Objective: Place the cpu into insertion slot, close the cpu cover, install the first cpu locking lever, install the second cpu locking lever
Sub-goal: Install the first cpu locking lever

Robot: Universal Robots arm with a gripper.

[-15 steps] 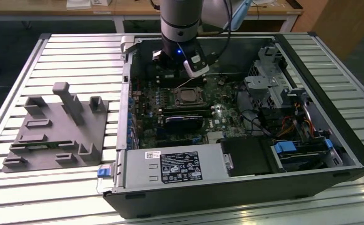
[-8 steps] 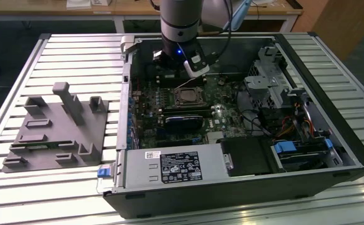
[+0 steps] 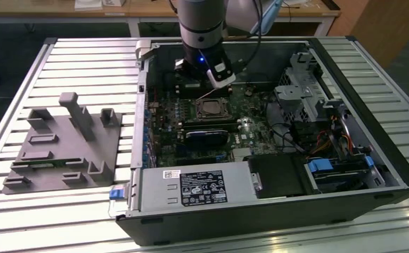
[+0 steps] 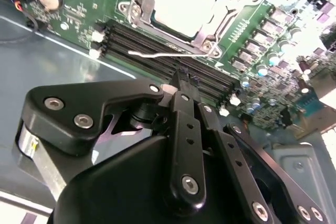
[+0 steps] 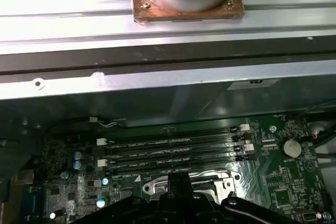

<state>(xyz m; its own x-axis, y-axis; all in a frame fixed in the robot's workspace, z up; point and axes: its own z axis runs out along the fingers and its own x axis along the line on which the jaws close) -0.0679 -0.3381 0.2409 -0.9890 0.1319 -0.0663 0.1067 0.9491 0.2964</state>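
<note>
The cpu [image 4: 184, 1] lies flat in the insertion slot [image 3: 212, 108] on the green motherboard, its pale metal top showing. The silvery cpu cover [image 4: 235, 4] lies down around it as a frame. A thin wire locking lever [image 4: 157, 54] runs along the socket's side toward the memory slots. My gripper [image 4: 181, 78] hangs just above the memory slots beside that lever, its black fingers [image 4: 185, 124] drawn together with nothing seen between them. In the exterior view the gripper [image 3: 218, 81] is just behind the socket. In the first wrist view its tip [image 5: 178, 179] overlaps the socket's edge.
The open computer case [image 3: 373, 158] lies on a slatted metal table. Long black memory slots [image 5: 173, 150] sit by the socket. A silver-grey power supply [image 3: 201, 187] and drive bays with cables [image 3: 331, 132] fill the near and right parts. A grey fixture [image 3: 64, 147] lies on the exterior view's left.
</note>
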